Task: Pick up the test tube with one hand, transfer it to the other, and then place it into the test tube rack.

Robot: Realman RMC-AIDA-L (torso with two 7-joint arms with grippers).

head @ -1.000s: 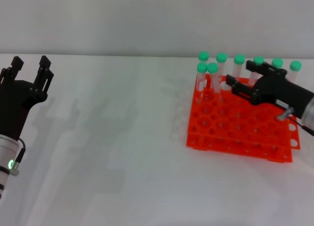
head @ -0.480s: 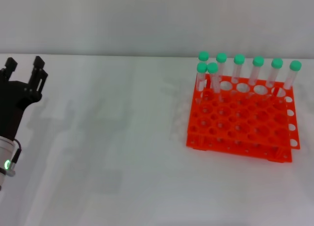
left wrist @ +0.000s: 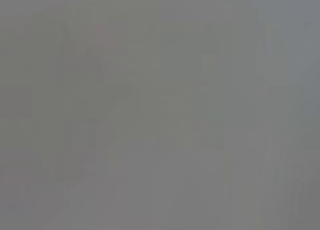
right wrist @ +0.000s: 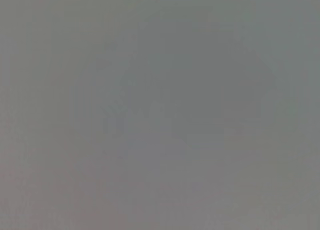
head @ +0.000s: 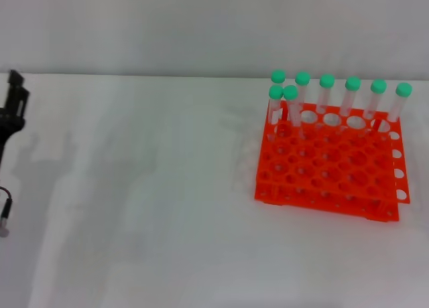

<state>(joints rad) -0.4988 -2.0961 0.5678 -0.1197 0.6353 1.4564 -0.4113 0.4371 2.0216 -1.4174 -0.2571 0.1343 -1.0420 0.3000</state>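
Eight capped tubes in the rack, both arms clear

Eight slender clear plastic test tubes with round green caps (head: 290,92) stood upright in the bright orange-red two-tiered plastic rack (head: 328,164) at the right of the white worktop (head: 154,187). Six lined its far row and two (head: 275,92) stood just in front of that row at its left end. No loose tube lay anywhere on the worktop, so judging from this layout the placing step looked already done (though which of the eight was the task's own tube could not be told, since they all look alike).

Only a sliver of the left arm's black two-fingered end effector (head: 13,97) showed at the far left edge of the head view, well apart from the rack; how far its fingers were parted could not be told, and nothing was seen in its hold. The right arm's end effector was out of sight altogether. Both wrist views gave nothing readable.

Should another tube need handling, the rack lay far to the right of the left end effector, with the tubes' long axes near vertical and leaning slightly, so a grasp would likely have to come from above or from the side near the caps. By my judgement the right arm's side was the nearer one.
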